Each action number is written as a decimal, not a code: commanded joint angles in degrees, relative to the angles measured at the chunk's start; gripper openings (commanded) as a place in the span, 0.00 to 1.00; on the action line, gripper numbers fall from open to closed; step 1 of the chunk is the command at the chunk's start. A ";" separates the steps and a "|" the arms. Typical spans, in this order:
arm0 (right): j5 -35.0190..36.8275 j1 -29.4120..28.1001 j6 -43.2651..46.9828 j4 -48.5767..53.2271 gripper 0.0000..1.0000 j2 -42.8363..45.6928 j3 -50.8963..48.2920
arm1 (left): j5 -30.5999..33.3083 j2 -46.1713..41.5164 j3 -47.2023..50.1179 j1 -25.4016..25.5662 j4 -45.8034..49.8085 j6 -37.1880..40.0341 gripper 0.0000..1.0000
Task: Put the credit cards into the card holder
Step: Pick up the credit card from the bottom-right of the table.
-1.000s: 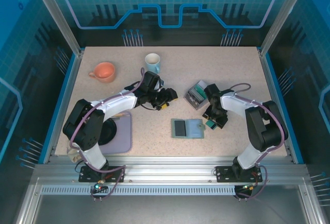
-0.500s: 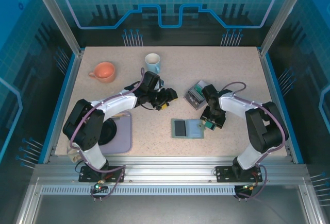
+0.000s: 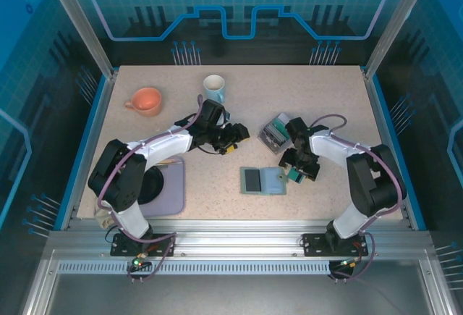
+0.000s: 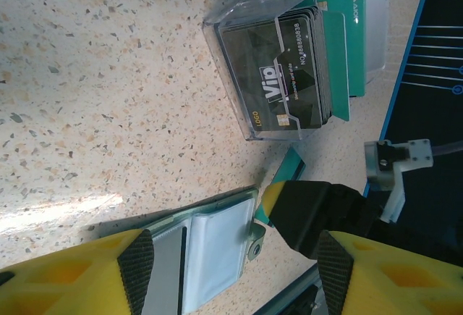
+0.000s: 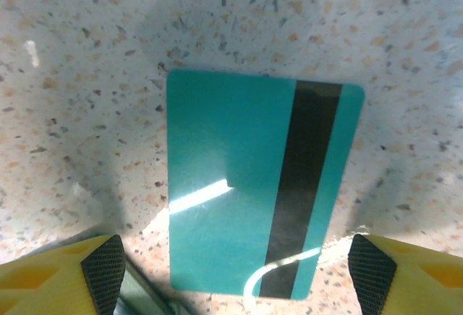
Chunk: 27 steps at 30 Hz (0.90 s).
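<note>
Currently, a teal-green plastic credit card [image 5: 253, 185] is lying flat on the speckled table [image 3: 325, 98], just beside the right edge of the opened sage-green folding card holder [image 3: 262, 180]. The right gripper [image 5: 235, 257] is being held over it, jaws wide and empty, likely for a pinch across its edges. The left gripper [image 4: 235, 271] is being held open, empty, mid-table. A clear plastic box of cards [image 4: 282, 69] is standing near behind; bare tabletop is lying in front.
</note>
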<state>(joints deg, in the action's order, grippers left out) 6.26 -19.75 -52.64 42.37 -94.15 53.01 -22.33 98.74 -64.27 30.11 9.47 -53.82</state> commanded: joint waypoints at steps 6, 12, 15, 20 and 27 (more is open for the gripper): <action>0.50 0.64 -5.17 3.14 0.81 -3.49 1.72 | -1.40 -0.65 -1.50 -0.42 1.43 1.01 0.65; 0.67 -0.55 -8.45 2.59 0.79 -3.37 1.00 | -1.40 -0.78 -1.58 -0.48 1.61 1.20 0.65; -0.06 -0.54 -8.36 2.06 0.75 -3.57 0.77 | -1.30 -0.92 -1.63 -0.40 1.92 1.28 0.65; 0.16 -0.55 -8.89 1.08 0.68 -2.12 -0.70 | -1.23 -1.25 -1.08 -0.44 1.61 1.25 0.65; -0.97 -0.73 -3.41 -1.71 0.62 -2.10 -0.48 | -1.25 -1.44 -0.93 -0.40 1.42 1.06 0.65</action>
<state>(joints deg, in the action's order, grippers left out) 5.93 -19.94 -58.76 42.13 -95.81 53.82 -22.33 98.74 -64.31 30.11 10.09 -53.80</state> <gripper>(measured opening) 0.627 0.648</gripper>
